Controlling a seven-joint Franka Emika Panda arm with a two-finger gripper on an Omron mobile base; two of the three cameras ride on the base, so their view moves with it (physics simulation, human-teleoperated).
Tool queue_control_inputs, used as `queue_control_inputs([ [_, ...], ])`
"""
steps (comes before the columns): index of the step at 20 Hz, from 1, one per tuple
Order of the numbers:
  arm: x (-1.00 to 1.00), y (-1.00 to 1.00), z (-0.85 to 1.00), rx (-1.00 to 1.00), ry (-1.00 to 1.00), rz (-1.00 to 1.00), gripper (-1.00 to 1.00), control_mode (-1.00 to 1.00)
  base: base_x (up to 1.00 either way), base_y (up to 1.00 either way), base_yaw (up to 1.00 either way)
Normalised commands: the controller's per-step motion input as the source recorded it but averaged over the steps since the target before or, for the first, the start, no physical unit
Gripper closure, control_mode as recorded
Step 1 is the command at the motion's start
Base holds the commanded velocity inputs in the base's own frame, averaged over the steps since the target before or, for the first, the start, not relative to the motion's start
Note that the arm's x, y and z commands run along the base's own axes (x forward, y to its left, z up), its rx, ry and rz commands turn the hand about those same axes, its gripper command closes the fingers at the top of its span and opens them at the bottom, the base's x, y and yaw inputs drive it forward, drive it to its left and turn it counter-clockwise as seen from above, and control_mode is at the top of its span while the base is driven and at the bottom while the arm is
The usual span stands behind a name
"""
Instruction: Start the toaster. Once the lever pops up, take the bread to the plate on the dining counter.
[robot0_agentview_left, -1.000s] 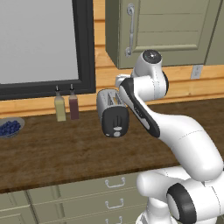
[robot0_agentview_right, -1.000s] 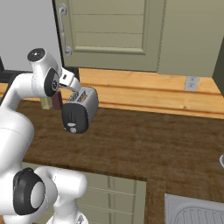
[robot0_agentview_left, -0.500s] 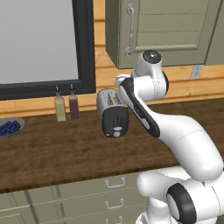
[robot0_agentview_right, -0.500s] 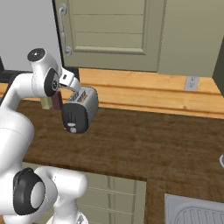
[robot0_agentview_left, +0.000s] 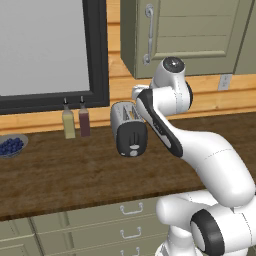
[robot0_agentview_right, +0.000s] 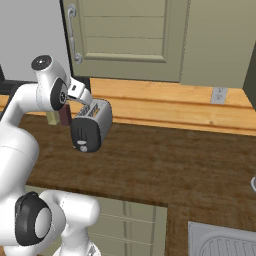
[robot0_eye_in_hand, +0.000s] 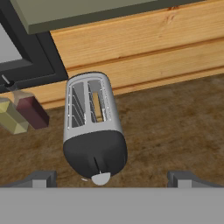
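Note:
The silver toaster (robot0_agentview_left: 129, 127) stands on the wood counter by the wall, its black end panel (robot0_agentview_right: 83, 137) toward the counter's front edge. In the hand view I look down on the toaster (robot0_eye_in_hand: 92, 122), with the tan bread (robot0_eye_in_hand: 97, 107) sunk in its right slot and the pale lever (robot0_eye_in_hand: 101, 178) on the black end. My gripper (robot0_eye_in_hand: 111, 178) hovers above the toaster's black end, open, its fingertips (robot0_eye_in_hand: 43, 177) wide to either side and holding nothing. The plate and the dining counter are out of view.
Two small bottles (robot0_agentview_left: 76, 124) stand left of the toaster against the wall. A bowl of blueberries (robot0_agentview_left: 10, 146) sits at the far left. A cabinet door (robot0_agentview_left: 190, 35) hangs overhead. A sink (robot0_agentview_right: 225, 244) lies at the lower right, beside a wide stretch of bare counter (robot0_agentview_right: 175, 160).

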Motion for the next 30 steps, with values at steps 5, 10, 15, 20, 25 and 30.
queue_control_inputs([
  [5, 0.0, 0.0, 0.0, 0.0, 0.0, 0.0, -1.0, -1.0, 0.0, 0.0, 0.0],
  [10, 0.0, 0.0, 0.0, 0.0, 0.0, 0.0, -1.0, -1.0, 0.0, 0.0, 0.0],
  [15, 0.0, 0.0, 0.0, 0.0, 0.0, 0.0, -1.0, -1.0, 0.0, 0.0, 0.0],
  [20, 0.0, 0.0, 0.0, 0.0, 0.0, 0.0, -1.0, -1.0, 0.0, 0.0, 0.0],
  [25, 0.0, 0.0, 0.0, 0.0, 0.0, 0.0, -1.0, -1.0, 0.0, 0.0, 0.0],
  [30, 0.0, 0.0, 0.0, 0.0, 0.0, 0.0, -1.0, -1.0, 0.0, 0.0, 0.0],
])
